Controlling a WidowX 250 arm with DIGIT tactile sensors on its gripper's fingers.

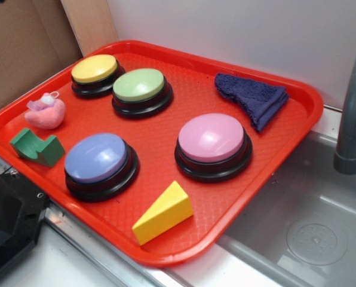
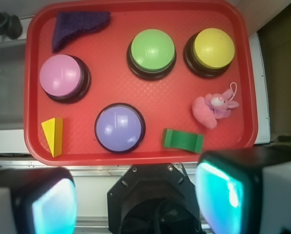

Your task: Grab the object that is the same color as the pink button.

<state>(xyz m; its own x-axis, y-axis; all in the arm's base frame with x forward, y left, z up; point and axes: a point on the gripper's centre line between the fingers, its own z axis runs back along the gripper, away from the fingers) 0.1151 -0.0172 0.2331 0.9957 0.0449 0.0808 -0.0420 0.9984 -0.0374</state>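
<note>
Nearest the wrist camera, the gripper (image 2: 135,200) hangs released, fingers spread, outside a red tray (image 2: 150,157). Just inside lie a yellow wedge (image 2: 53,135), lilac button (image 2: 119,127) and green block (image 2: 183,140). Beyond the block sits the pink plush (image 2: 211,109), touching nothing. Farther: pink button (image 2: 64,77), green button (image 2: 152,52), yellow button (image 2: 213,49), purple cloth (image 2: 77,25).

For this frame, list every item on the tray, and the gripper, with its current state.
Small pink plush toy: lying on red plastic tray, ungrasped.
Pink dome button: upright, untouched.
Lilac-blue dome button: upright.
Green dome button: upright.
Yellow dome button: upright.
Green block: resting.
Yellow wedge: on its side.
Purple cloth: folded.
Gripper: open, above tray edge.
</note>
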